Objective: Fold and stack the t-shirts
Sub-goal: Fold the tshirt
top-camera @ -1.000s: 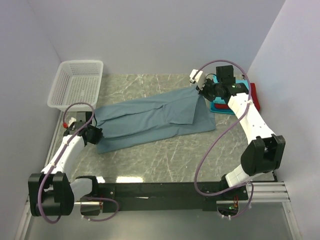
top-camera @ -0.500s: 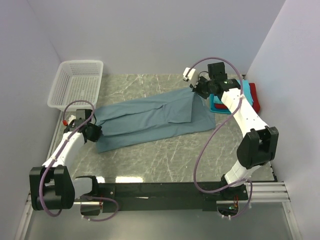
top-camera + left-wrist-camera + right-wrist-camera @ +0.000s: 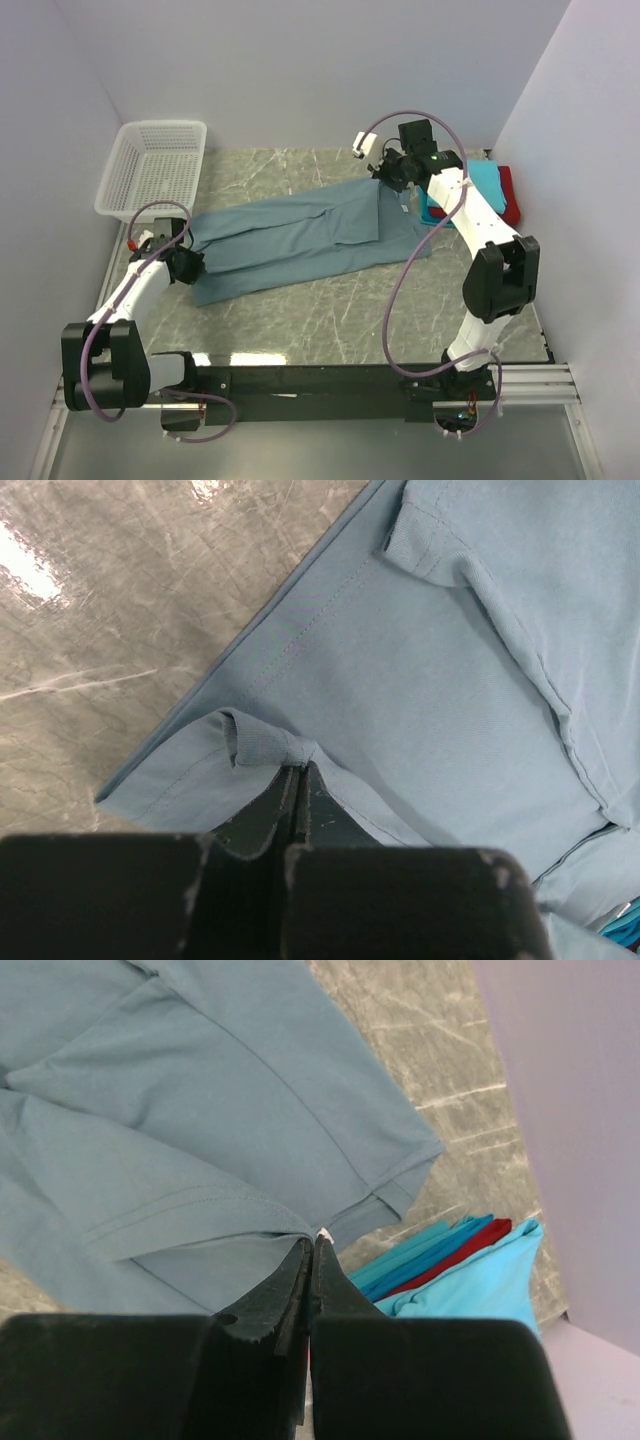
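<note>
A large grey-blue t-shirt (image 3: 300,240) lies folded lengthwise across the marble table. My left gripper (image 3: 188,262) is shut on its left end, pinching a bunched hem fold (image 3: 262,745). At the far right end my right gripper (image 3: 385,172) is shut on the shirt's upper edge (image 3: 230,1222), and the cloth there is lifted high. A stack of folded t-shirts, turquoise on top of red and teal (image 3: 478,190) (image 3: 455,1260), sits at the right wall, to the right of the right gripper.
A white mesh basket (image 3: 155,167) stands at the back left corner. Bare marble table (image 3: 330,310) lies between the shirt and the arm bases. Walls close in on the left, back and right.
My right gripper has moved left and toward the back, carrying the shirt's right edge with it and folding it over. The left gripper has barely shifted.
</note>
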`<state>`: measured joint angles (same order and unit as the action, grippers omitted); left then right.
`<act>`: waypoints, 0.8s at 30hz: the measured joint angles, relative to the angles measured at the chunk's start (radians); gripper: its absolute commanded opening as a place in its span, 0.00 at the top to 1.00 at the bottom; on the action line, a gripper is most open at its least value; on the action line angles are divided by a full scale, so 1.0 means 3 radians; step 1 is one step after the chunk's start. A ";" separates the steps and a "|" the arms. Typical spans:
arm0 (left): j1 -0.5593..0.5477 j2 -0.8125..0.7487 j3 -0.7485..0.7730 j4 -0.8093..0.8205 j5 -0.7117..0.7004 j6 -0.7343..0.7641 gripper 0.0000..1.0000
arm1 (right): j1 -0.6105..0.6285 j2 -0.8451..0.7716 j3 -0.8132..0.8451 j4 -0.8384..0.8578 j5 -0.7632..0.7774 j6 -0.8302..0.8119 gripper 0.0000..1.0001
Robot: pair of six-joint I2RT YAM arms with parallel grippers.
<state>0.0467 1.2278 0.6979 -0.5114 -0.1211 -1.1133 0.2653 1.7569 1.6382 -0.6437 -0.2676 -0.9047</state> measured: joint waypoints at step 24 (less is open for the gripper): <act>0.0020 0.0047 -0.0004 0.0075 -0.0015 0.0045 1.00 | 0.0275 0.0467 0.0595 0.0043 0.0206 0.0099 1.00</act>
<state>0.0528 1.2419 0.6968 -0.4889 -0.1257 -1.1000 0.3477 1.8969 1.8168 -0.6308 -0.2058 -0.8749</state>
